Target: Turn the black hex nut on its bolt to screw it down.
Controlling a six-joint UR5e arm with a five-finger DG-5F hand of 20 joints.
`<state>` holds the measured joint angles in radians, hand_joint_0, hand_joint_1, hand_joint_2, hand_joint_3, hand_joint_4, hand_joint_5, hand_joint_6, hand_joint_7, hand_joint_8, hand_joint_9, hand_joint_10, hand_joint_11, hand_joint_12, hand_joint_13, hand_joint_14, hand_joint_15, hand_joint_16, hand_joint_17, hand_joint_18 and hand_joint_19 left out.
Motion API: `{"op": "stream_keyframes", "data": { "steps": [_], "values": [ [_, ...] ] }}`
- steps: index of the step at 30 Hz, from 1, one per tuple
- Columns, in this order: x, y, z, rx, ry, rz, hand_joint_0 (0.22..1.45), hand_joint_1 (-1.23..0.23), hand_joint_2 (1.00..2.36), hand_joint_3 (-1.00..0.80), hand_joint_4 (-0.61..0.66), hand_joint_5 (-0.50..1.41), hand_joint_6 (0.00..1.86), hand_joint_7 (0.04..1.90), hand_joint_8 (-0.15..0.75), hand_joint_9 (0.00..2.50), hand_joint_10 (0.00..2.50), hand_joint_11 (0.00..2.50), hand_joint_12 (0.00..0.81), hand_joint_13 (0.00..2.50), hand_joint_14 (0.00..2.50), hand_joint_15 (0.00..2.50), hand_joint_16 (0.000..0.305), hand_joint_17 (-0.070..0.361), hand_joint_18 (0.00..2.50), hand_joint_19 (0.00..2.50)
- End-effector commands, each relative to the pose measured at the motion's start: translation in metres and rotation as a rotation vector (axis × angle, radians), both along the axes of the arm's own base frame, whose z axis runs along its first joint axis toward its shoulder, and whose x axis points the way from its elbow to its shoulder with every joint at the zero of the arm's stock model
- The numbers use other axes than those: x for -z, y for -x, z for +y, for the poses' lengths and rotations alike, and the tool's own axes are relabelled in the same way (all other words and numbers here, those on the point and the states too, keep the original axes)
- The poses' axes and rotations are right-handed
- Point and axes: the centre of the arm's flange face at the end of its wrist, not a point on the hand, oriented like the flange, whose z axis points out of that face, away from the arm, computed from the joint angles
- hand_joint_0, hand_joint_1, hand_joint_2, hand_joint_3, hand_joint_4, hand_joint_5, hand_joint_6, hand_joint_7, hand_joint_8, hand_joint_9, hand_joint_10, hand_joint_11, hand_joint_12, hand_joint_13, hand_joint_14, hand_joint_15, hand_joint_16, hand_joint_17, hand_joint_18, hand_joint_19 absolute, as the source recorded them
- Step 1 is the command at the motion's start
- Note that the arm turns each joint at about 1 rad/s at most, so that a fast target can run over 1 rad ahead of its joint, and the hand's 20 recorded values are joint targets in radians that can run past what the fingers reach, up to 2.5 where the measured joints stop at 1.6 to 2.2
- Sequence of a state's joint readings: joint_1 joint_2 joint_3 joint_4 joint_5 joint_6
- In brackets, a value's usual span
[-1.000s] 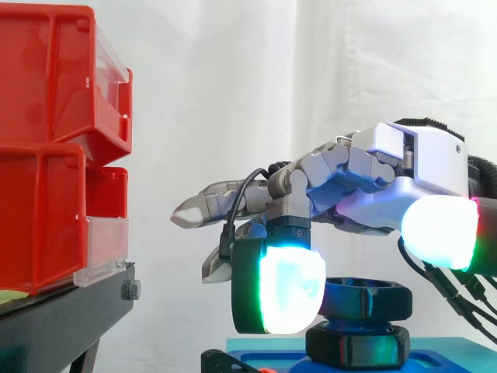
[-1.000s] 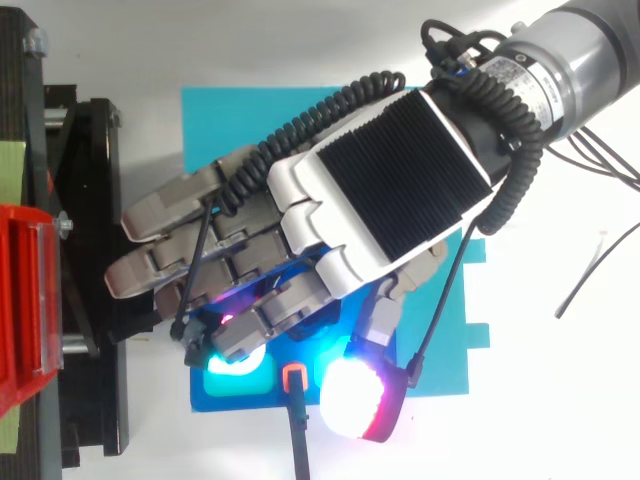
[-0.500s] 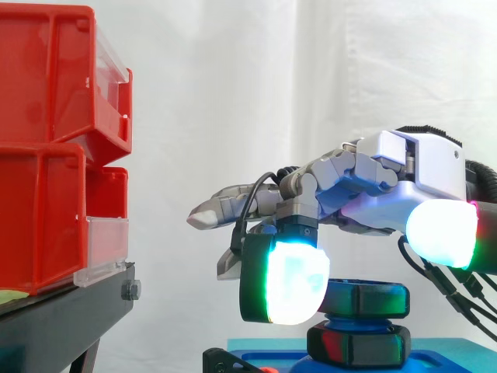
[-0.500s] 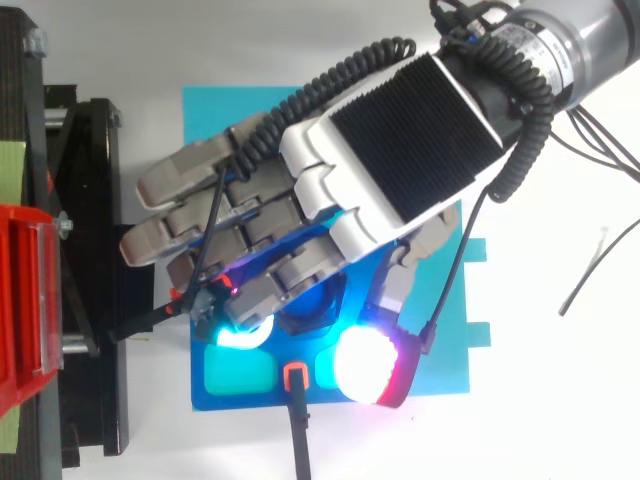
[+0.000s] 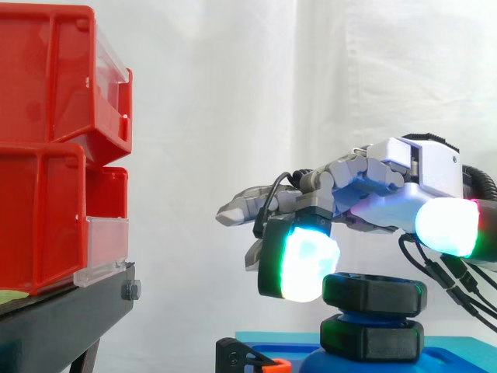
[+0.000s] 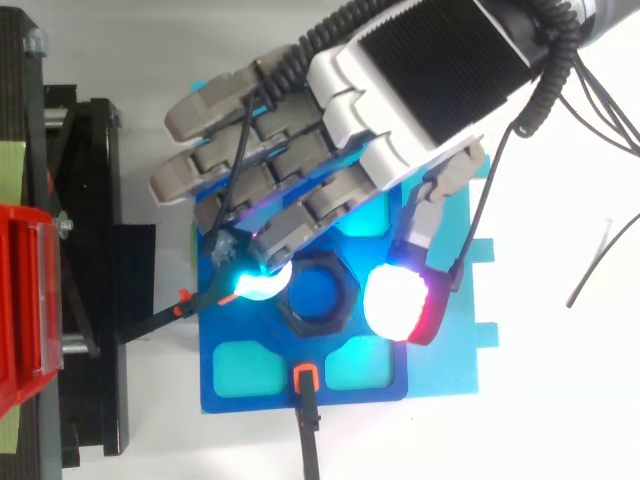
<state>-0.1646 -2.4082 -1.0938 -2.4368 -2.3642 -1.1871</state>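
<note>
Hand point(image 5: 404, 175) hovers at right of centre in the side view, spread and gripping nothing; most fingers lie straight and point toward the left of the frame, one finger bends down, and the thumb hangs at the right.

1. Left edge: red bins point(image 5: 46, 140) on a black stand point(image 5: 62, 318), well apart from the straight fingertips; during any wrist rotation, keep those fingers off the stand.
2. Lower centre of the top view: the bent finger's cyan pad point(image 6: 256, 287) sits at the left edge of the black hex nut point(image 5: 374, 294), touching or just beside it; contact cannot be confirmed.
3. The nut is threaded on a blue bolt point(image 6: 318, 297) above a lower black hex piece point(image 5: 371, 339), with a narrow gap between them; both stand on a blue base point(image 5: 450, 364); the gap suggests some travel is left.
4. Right of the nut: the thumb pad point(image 6: 398, 303) stands just beside it in the top view; in the side view it rides above nut level.

Procedure, as judged:
- Lower the hand until both pads meet opposite flats at nut height.
- Close finger and thumb evenly, so that the nut is not pushed sideways on its thread.
- Keep the wrist axis centred over the bolt.
- Turn in the tightening direction.
- Release and regrip at the end of wrist travel.
</note>
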Motion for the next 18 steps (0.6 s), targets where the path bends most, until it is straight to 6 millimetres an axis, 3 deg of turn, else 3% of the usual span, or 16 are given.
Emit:
{"op": "stream_keyframes", "data": {
  "steps": [1, 7, 18],
  "values": [
    [-0.002, 0.003, -0.011, -0.018, -0.007, -0.006, 0.44, -0.30, 1.00, -0.50, 0.16, -0.19, 0.79, 0.92, 0.217, 0.61, 0.01, 0.28, 0.129, 0.36, 0.00, 0.12, 0.013, 0.029, 0.00, 0.33],
    [-0.013, 0.000, -0.015, -0.039, -0.031, -0.022, 0.44, -0.30, 1.00, -0.50, 0.16, -0.19, 0.79, 0.91, 0.217, 0.61, 0.01, 0.28, 0.129, 0.36, 0.00, 0.13, 0.013, 0.029, 0.00, 0.33],
    [-0.032, -0.014, 0.002, -0.056, -0.052, -0.059, 0.44, -0.30, 1.00, -0.50, 0.16, -0.19, 0.78, 0.91, 0.216, 0.61, 0.01, 0.29, 0.129, 0.36, 0.00, 0.12, 0.013, 0.030, 0.00, 0.32]
  ]
}}
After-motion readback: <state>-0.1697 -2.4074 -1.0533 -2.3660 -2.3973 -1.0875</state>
